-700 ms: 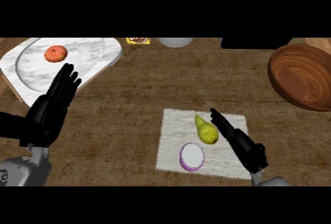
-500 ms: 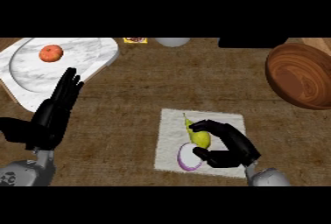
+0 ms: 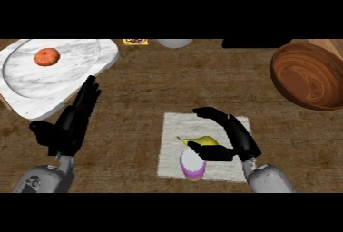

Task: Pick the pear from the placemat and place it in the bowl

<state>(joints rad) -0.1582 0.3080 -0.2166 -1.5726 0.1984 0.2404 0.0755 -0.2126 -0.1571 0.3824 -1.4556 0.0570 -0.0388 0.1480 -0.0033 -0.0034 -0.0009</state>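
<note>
The surface is a brown counter (image 3: 167, 86) with a coarse, woven-looking grain. A white, rough-textured rectangular placemat (image 3: 175, 126) lies on it at lower centre of the frame.

The pear (image 3: 201, 141), yellow and tapering to a thin stem at its left end, lies on the placemat. The right hand (image 3: 236, 135) is open around it, fingers arched over the top and thumb curled beneath.

Just below the pear, a rounded purple-and-white object (image 3: 192, 165) sits at the mat's lower edge.

The bowl (image 3: 305, 74), round, deep, of ringed brown wood, stands at upper right, well apart from the mat.

The left hand (image 3: 70, 124) shows at lower left, released, fingers straight and pointing up.

A white marble tray (image 3: 80, 54) with rounded corners occupies upper left, holding a round orange-red fruit (image 3: 47, 56).

At the top edge lie a small yellow item (image 3: 135, 41) and a pale rounded item (image 3: 174, 43).
</note>
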